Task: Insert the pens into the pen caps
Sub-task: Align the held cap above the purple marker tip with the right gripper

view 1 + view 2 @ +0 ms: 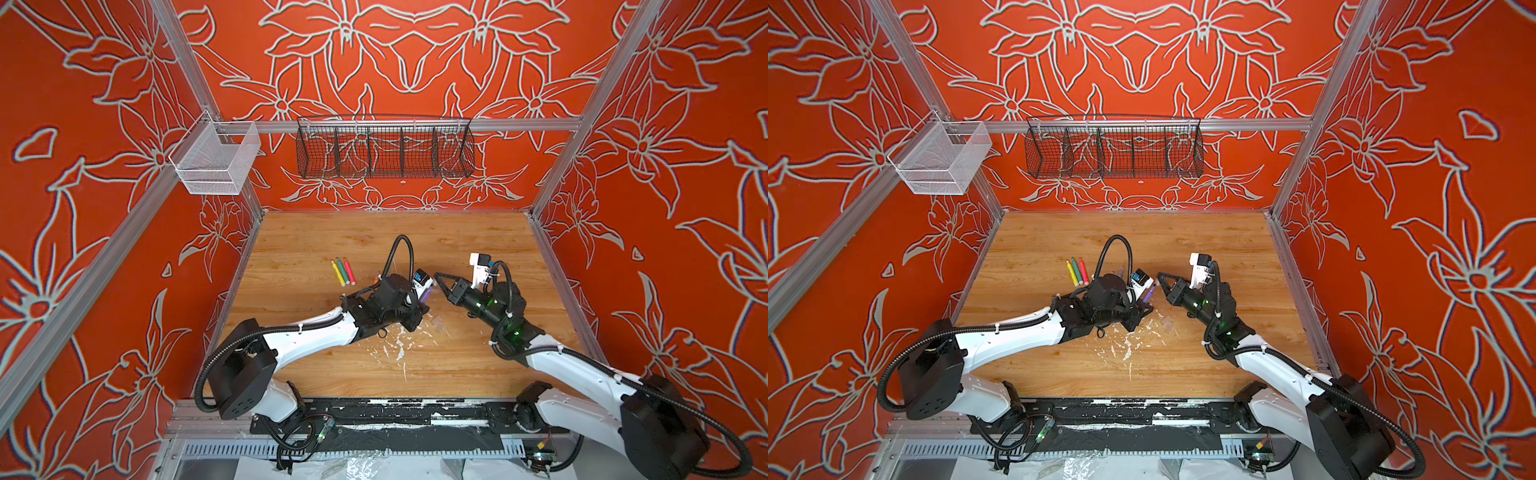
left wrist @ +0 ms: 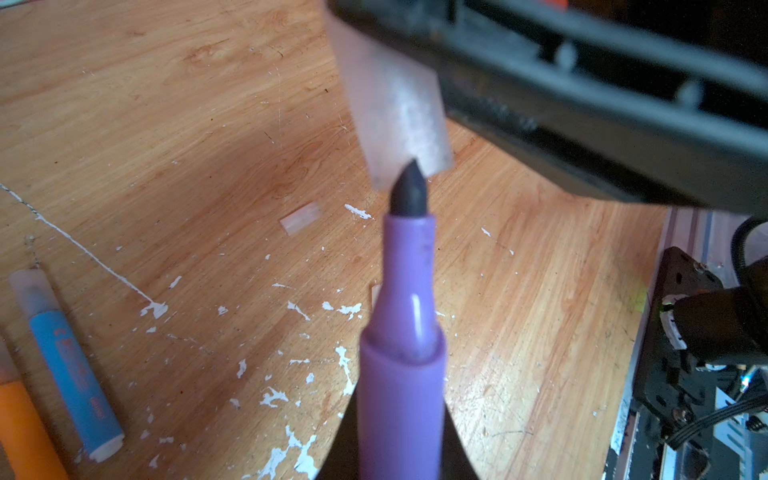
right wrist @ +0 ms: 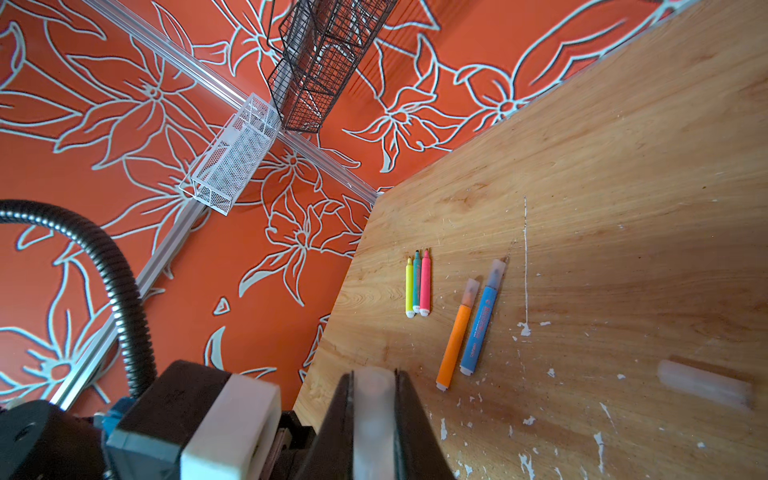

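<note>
My left gripper (image 2: 401, 440) is shut on a purple pen (image 2: 405, 332), whose dark tip just meets the open mouth of a clear pen cap (image 2: 395, 112). My right gripper (image 3: 372, 386) is shut on that cap (image 3: 372, 415). In both top views the two grippers meet over the table's middle, left gripper (image 1: 422, 303) and right gripper (image 1: 437, 277). Yellow (image 3: 409, 286), green (image 3: 417, 282) and pink (image 3: 425, 282) pens lie side by side without caps. An orange pen (image 3: 455, 340) and a blue pen (image 3: 482, 328) lie capped. A loose cap (image 2: 300, 218) lies on the wood.
White paint flecks (image 1: 399, 349) dot the wooden table (image 1: 457, 374) near its front. A white mesh basket (image 1: 216, 160) hangs on the left rail and a black wire basket (image 1: 384, 149) on the back rail. Orange patterned walls close in three sides.
</note>
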### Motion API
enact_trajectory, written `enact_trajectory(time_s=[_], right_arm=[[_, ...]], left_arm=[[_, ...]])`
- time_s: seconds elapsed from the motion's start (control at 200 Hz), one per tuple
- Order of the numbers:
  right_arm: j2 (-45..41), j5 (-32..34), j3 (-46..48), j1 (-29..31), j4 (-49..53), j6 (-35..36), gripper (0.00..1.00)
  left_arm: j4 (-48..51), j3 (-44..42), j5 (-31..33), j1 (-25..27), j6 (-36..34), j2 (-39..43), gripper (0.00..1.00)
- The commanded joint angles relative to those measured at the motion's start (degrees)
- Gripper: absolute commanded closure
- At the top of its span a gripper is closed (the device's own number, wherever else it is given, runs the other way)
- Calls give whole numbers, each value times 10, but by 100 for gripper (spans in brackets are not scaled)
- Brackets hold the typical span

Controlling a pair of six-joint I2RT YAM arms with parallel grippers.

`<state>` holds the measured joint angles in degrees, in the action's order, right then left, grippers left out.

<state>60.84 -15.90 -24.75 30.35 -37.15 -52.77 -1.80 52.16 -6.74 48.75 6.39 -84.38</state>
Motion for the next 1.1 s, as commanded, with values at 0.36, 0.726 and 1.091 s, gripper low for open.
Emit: enact_trajectory(time_s=[0.36, 0.726, 1.091], right_arm=[[-13, 36, 16, 4, -19, -14, 99], [-10, 29, 17, 4, -34, -28, 99], [-14, 8, 17, 5, -49, -27, 99]], left_arm=[[-5, -3, -11, 5, -7, 15, 100], [-5, -2, -12, 7, -10, 15, 100], [3, 6, -8, 8, -8, 7, 100]])
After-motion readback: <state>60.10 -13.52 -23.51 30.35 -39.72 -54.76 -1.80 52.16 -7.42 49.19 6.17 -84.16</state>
